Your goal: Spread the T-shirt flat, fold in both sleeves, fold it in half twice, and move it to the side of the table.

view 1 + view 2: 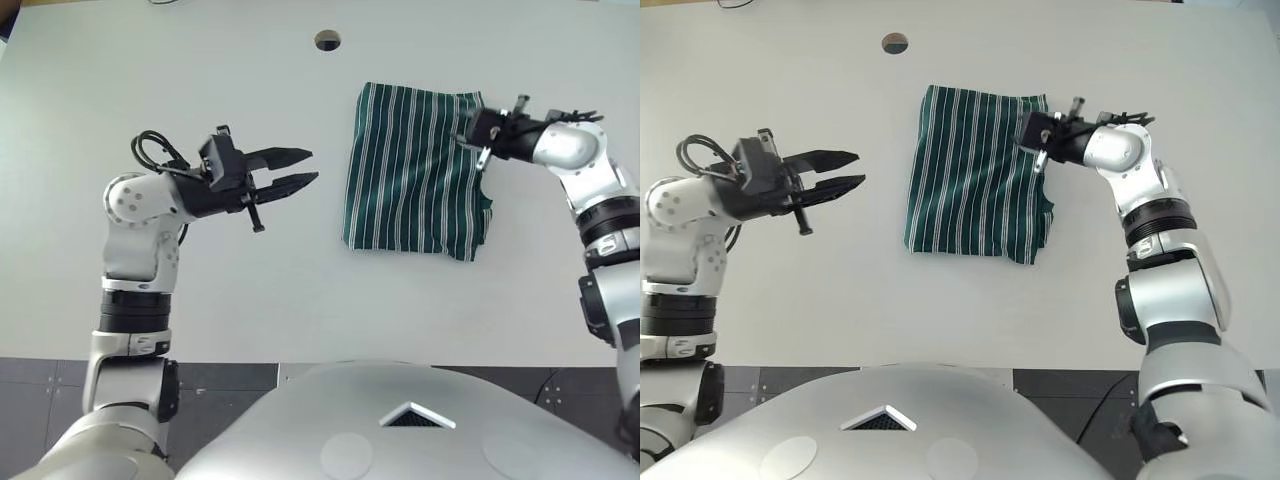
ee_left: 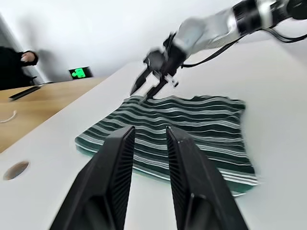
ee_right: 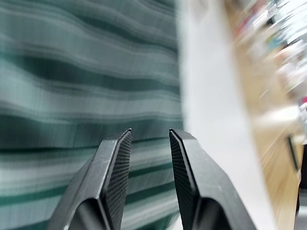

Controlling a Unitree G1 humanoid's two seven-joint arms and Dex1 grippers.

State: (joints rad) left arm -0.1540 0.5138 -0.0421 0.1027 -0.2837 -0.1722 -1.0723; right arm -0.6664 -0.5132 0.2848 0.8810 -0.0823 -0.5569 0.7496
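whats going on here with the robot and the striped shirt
A two-armed robot is folding a green striped T-shirt on a white table. The shirt already lies folded into a rectangle. The right gripper is open at its far right corner, while the left gripper hovers open to the shirt's left, touching nothing.

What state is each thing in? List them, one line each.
T-shirt: folded into a compact rectangle, lying flat on the table.
left tool: open, empty, apart from the T-shirt, on its left.
right tool: open, over the T-shirt near its far right corner.
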